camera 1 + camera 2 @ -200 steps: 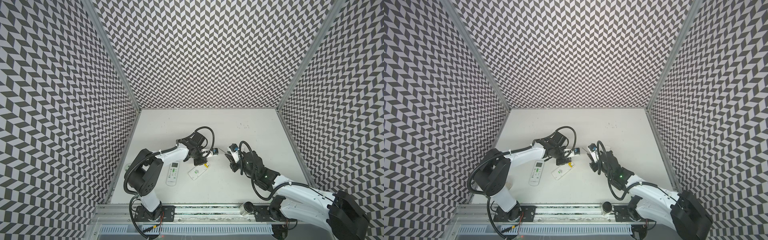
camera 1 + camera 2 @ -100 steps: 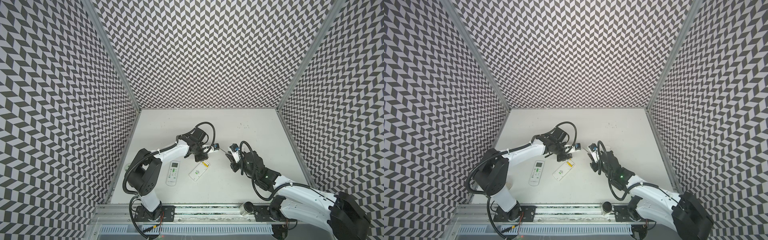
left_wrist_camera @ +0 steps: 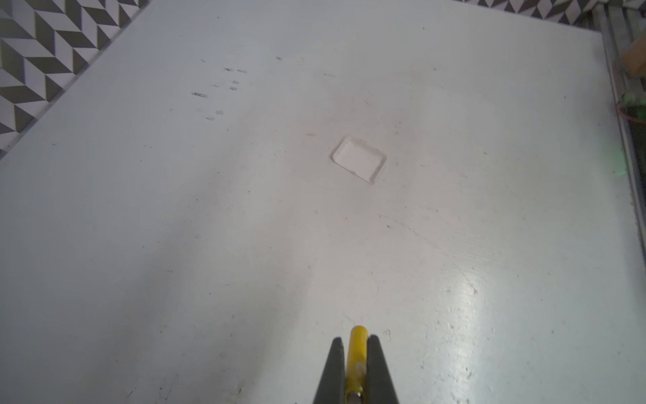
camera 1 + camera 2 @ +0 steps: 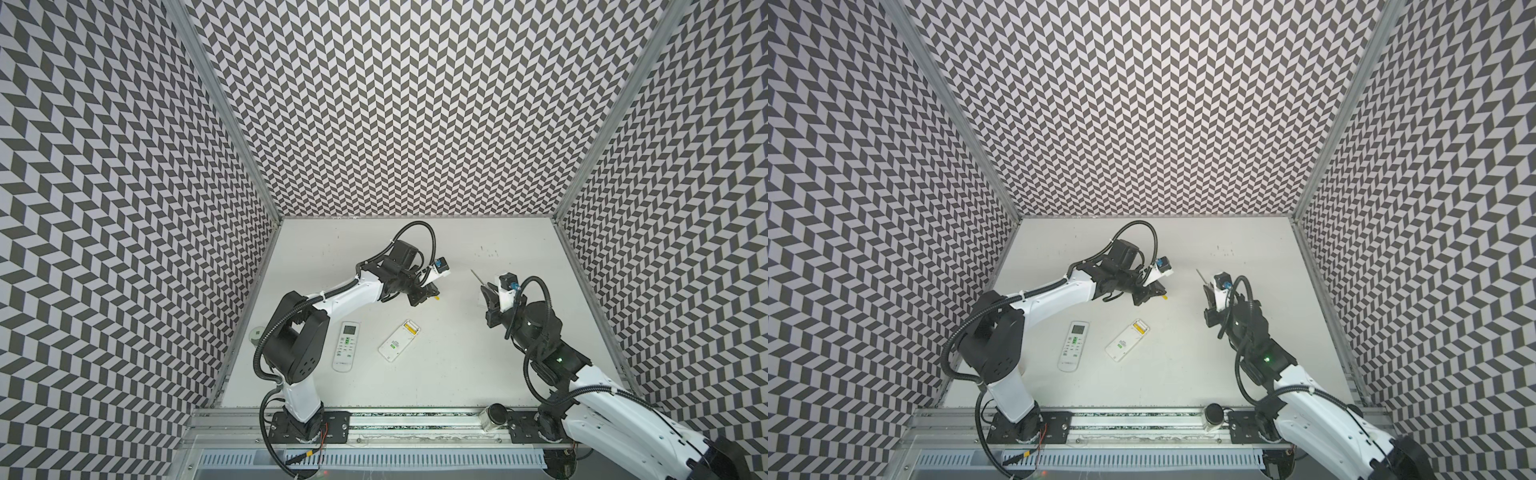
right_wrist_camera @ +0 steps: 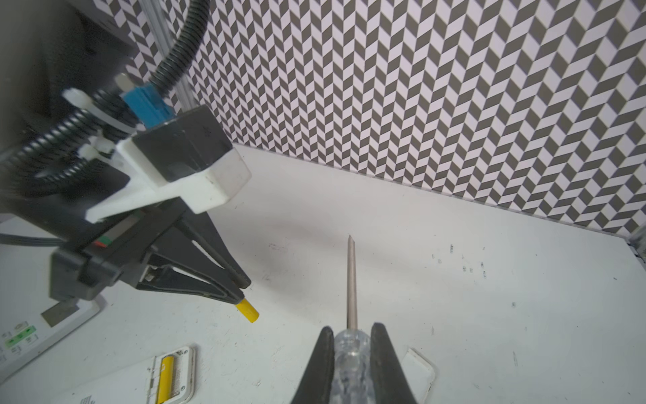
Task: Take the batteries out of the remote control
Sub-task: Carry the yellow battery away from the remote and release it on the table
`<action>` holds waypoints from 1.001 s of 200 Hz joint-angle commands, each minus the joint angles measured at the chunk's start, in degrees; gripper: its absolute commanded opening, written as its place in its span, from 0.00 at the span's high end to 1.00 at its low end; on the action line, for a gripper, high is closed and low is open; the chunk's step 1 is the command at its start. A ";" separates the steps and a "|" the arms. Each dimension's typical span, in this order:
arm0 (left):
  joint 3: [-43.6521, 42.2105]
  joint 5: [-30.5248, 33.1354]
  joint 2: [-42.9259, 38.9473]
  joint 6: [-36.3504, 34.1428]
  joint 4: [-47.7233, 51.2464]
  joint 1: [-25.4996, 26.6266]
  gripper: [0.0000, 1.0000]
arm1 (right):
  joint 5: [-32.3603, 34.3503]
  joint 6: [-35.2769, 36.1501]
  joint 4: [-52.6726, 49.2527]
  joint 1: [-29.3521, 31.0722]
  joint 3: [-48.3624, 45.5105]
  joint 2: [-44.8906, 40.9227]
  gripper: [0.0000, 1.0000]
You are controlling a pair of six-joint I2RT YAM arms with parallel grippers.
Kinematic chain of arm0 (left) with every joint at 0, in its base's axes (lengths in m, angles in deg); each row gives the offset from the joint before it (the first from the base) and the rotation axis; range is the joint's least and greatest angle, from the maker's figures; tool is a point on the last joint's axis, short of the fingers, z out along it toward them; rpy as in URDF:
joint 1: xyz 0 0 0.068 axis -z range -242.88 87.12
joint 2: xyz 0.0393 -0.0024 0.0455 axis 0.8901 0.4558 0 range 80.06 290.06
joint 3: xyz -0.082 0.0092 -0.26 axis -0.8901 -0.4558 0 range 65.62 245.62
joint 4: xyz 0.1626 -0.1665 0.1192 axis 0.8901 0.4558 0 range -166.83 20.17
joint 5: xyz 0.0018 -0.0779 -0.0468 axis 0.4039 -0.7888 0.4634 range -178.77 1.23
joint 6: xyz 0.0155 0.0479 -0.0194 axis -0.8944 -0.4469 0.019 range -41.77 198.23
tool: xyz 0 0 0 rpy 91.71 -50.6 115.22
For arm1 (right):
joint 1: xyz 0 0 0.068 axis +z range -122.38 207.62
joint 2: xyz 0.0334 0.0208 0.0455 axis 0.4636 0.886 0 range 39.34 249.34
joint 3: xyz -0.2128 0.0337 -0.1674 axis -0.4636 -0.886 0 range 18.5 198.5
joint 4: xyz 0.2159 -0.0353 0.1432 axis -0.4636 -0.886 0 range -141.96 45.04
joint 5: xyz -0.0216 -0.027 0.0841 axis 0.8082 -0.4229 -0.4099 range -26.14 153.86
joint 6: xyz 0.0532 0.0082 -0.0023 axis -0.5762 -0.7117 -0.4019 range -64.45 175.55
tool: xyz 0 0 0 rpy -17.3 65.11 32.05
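The left end effector [image 5: 241,290] pinches a yellow battery [image 5: 247,311] above the bench [image 4: 457,374], on the far side of the open remote [image 4: 397,347] — where a twin battery [image 5: 164,377] sits in the bay. The right end effector [image 5: 351,330] grips a screwdriver [image 5: 351,280], with the cover [image 3: 360,159] lying loose nearby. An early stage, by the look of it — the face-up remote [image 4: 346,352] at left appears unopened.

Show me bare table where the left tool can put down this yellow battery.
Widest: the table between the left tool and the back wall, bare but for scuffs. Also free: from the open remote to the front rail. Crowded: beside the left arm, with the face-up remote; the battery cover lies toward the right tool.
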 commanded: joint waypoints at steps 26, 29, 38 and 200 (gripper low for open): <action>1.48 -5.52 5.97 15.52 -19.18 1.21 1.00 | 6.63 -5.15 1.22 -2.15 -4.37 -6.21 1.00; 1.54 -5.38 6.45 16.29 -20.06 1.30 1.00 | 6.82 -5.39 1.50 -2.30 -4.66 -6.44 1.00; 1.48 -5.19 8.01 18.39 -22.65 1.58 1.00 | 6.84 -6.07 1.67 -2.42 -5.11 -7.36 1.00; -1.02 -1.25 21.84 26.54 -30.57 4.22 1.00 | 3.88 -5.80 1.63 -3.02 -4.61 -5.41 1.00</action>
